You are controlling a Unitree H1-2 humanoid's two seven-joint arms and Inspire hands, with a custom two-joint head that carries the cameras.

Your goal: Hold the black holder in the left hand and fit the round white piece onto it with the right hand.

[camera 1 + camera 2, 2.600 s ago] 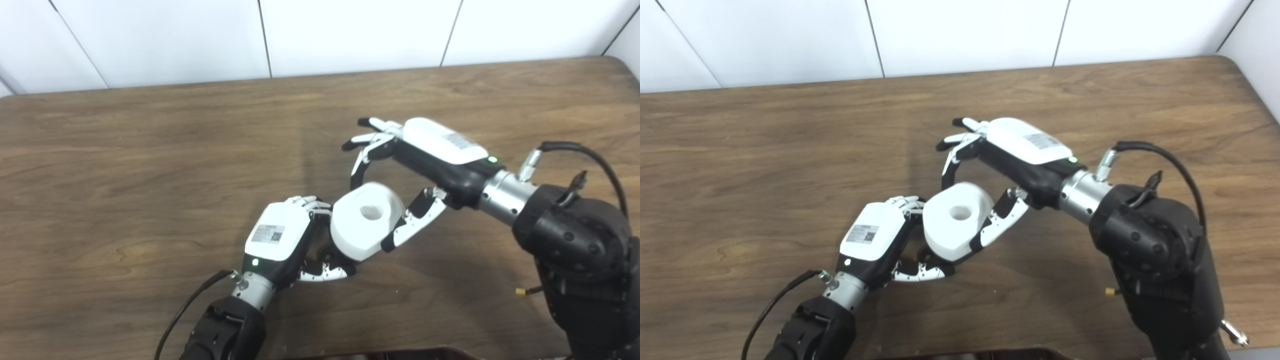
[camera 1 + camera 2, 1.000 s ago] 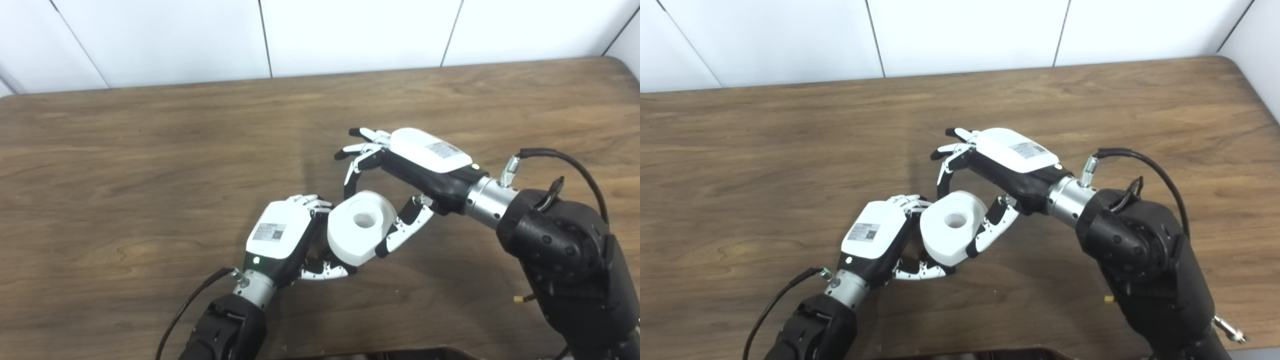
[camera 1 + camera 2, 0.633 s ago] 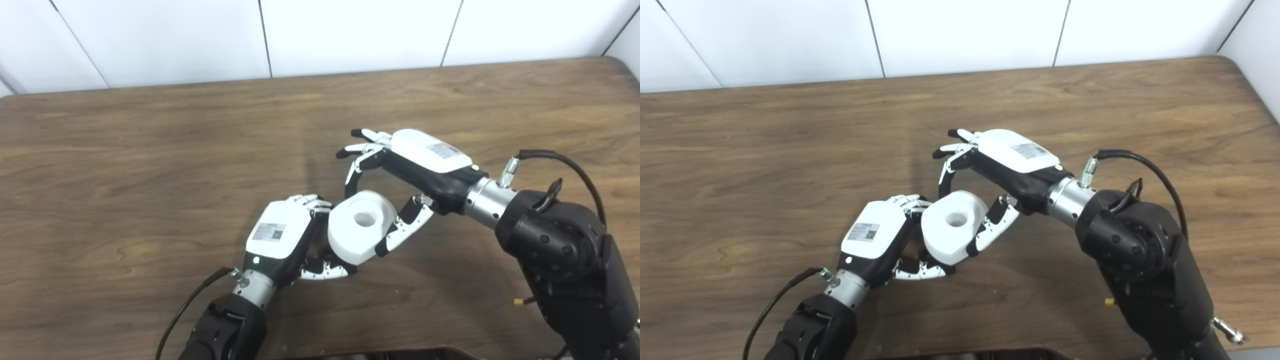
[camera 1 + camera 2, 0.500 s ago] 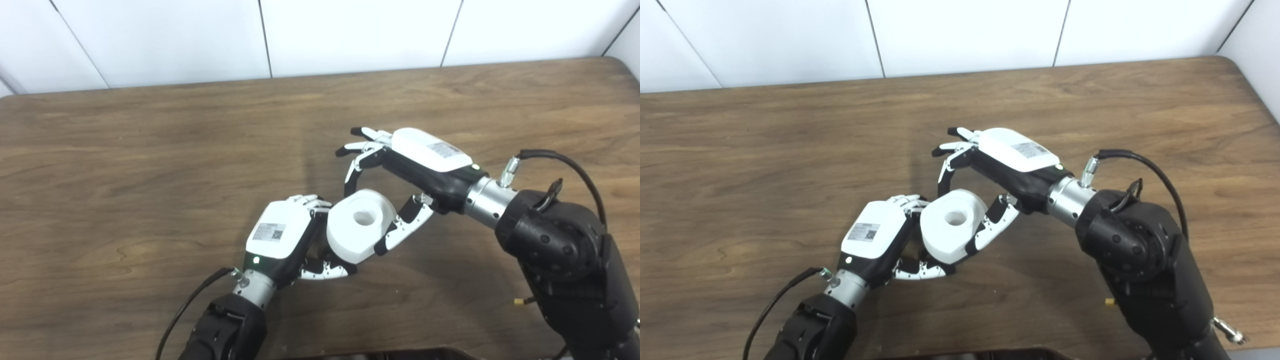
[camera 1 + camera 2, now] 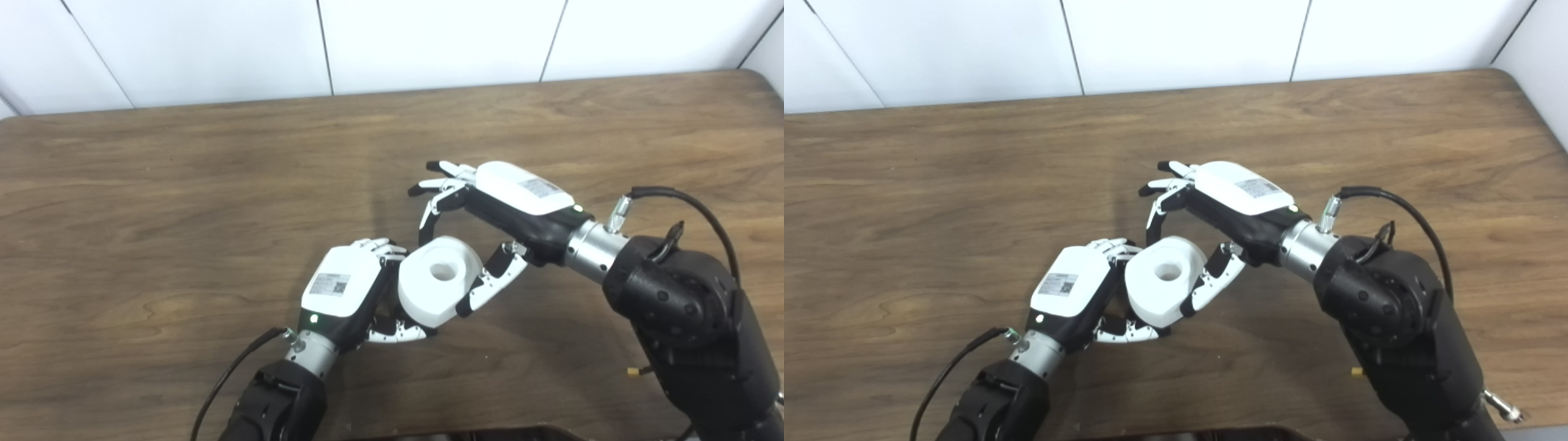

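Observation:
The round white piece (image 5: 438,278), a thick ring with a centre hole, sits tilted right against my left hand (image 5: 343,289). My right hand (image 5: 499,205) is shut on it, with the thumb (image 5: 487,286) on its right side and one finger (image 5: 427,222) on its top rim; the other fingers spread above. My left hand is curled shut just left of and under the ring. Only a dark sliver of the black holder (image 5: 1119,301) shows between that hand and the ring; the rest is hidden.
The brown wooden table (image 5: 184,184) runs back to a white panelled wall (image 5: 429,37). Its right corner (image 5: 1513,79) is rounded. A dark object (image 5: 465,433) pokes in at the bottom edge. A black cable (image 5: 680,202) loops over my right wrist.
My right hand has lowered and shifted a little to the left with the white piece, pressing it closer to my left hand. My left hand has stayed in place.

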